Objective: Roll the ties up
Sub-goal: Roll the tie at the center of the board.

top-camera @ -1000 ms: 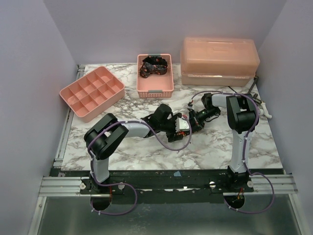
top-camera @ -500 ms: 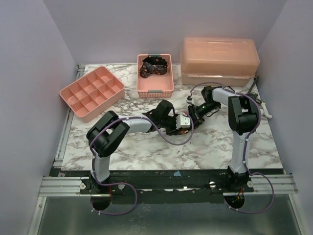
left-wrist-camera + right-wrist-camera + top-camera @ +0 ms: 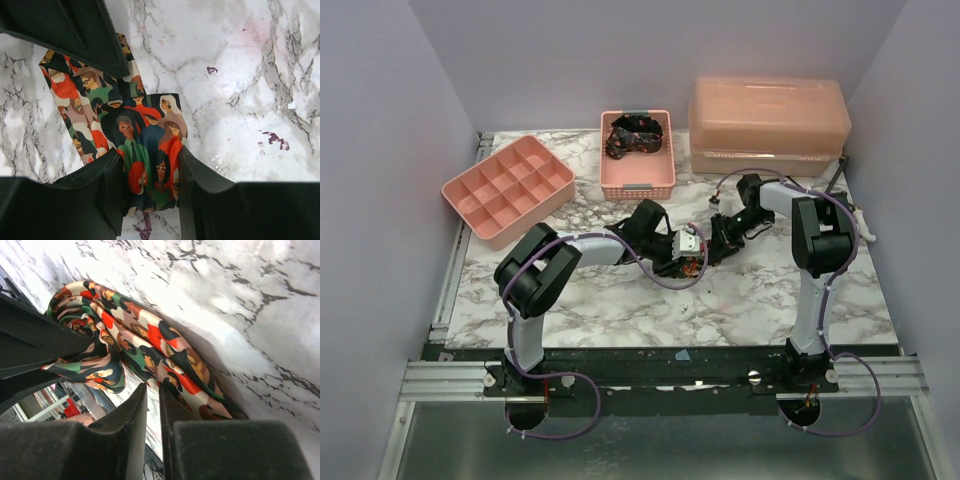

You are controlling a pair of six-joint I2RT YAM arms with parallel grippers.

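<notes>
A tie [image 3: 145, 135] printed with red, orange and green figures lies partly rolled on the marble table [image 3: 240, 75], mid-table in the top view [image 3: 694, 264]. My left gripper [image 3: 150, 175] is shut on the rolled end, a finger pressed against each side. My right gripper [image 3: 152, 390] faces it from the right [image 3: 713, 242]. Its jaws stand a narrow slit apart with only marble showing between them. The tie's loose folds [image 3: 150, 350] lie just off its right finger. Another dark tie [image 3: 634, 134] sits bunched in the pink basket [image 3: 637, 186].
A pink compartment tray [image 3: 507, 187] stands at the back left and a large pink lidded box [image 3: 768, 125] at the back right. The right gripper's dark finger [image 3: 75, 35] crosses the tie in the left wrist view. Small purple stains [image 3: 274, 139] mark the marble.
My left gripper has closed from wide open onto the rolled tie. The right gripper has parted slightly and drawn back a little to the right.
</notes>
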